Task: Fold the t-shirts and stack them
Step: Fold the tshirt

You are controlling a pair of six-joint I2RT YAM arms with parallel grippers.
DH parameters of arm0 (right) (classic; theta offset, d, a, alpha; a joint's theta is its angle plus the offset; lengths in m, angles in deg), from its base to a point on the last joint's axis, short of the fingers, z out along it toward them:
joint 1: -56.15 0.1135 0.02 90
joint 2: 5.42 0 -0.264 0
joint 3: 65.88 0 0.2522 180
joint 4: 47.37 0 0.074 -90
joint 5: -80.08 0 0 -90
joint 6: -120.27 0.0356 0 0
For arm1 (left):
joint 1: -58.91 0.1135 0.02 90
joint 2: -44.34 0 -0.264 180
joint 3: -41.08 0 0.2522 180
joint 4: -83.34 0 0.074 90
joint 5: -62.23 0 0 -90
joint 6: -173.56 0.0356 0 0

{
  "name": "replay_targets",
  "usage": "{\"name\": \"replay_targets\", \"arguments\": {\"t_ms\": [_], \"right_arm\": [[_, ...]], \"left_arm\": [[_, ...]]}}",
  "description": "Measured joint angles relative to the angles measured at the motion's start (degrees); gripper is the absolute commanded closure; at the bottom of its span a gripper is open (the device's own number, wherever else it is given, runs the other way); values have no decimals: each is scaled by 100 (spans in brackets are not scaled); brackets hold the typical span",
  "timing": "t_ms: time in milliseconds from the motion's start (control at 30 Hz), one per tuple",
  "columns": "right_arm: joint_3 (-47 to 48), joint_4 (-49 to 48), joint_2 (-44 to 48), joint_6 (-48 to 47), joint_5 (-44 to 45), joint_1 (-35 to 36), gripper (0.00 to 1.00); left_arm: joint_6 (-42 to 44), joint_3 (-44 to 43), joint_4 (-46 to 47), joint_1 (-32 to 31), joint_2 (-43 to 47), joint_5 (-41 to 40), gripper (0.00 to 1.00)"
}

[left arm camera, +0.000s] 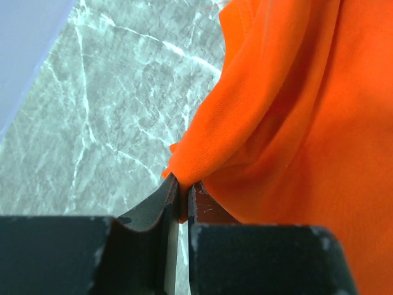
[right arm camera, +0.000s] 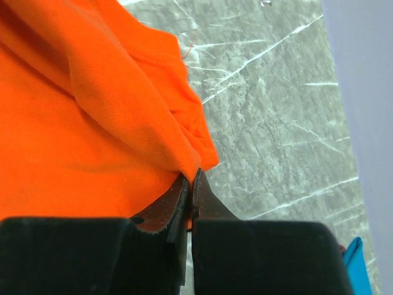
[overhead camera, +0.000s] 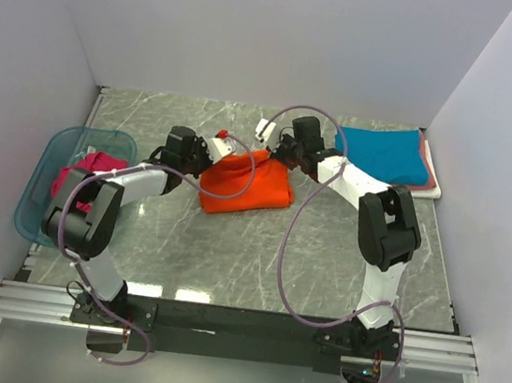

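The left gripper [left arm camera: 183, 192] has its fingers pressed together on a bunched corner of the orange t-shirt [overhead camera: 247, 188], with a thin fold of the cloth pinched between the pads. The right gripper [right arm camera: 191, 182] is clamped the same way on another corner of that shirt, its fingertips nearly meeting around the fabric. From each grip the cloth spreads out in loose creases. In the top view the two grippers sit close together at the far edge of the orange t-shirt, the left one at its far left corner and the right one at its far right corner. The rest of the shirt lies in a rumpled block on the marble table [overhead camera: 228, 263], about in the middle. A teal t-shirt [overhead camera: 384, 154] lies folded at the far right, with a pink edge [overhead camera: 425, 157] and a white edge [overhead camera: 433, 188] showing beneath it. At the left stands a translucent blue tub [overhead camera: 44, 184] holding a magenta t-shirt [overhead camera: 99, 163].
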Motion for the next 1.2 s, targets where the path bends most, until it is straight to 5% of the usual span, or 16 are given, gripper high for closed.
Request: {"name": "replay_targets", "arguments": {"t_ms": [733,800,833,867,933,967,1200], "right_arm": [[166,-118,-289,192,315,-2,100],[203,-118,-297,195,361,-2,97],[232,-116,-315,214,393,0,84],[282,-136,-352,278,459,0,71],[382,-227,-459,455,684,0,37],[417,-317,-520,584,852,0,34],[544,-682,-704,1515,1919,-79,30]], "left_arm": [[-177,-708,-164,52,-732,-197,98],[-240,-798,-175,52,-809,-267,90],[-310,-866,-210,52,-857,-343,85],[-372,-955,-251,52,-925,-407,60],[-551,-1215,-354,50,-1115,-651,33],[-741,-1388,-455,50,-1228,-828,23],[-2288,-2420,-1036,192,-1462,-2238,0]]}}
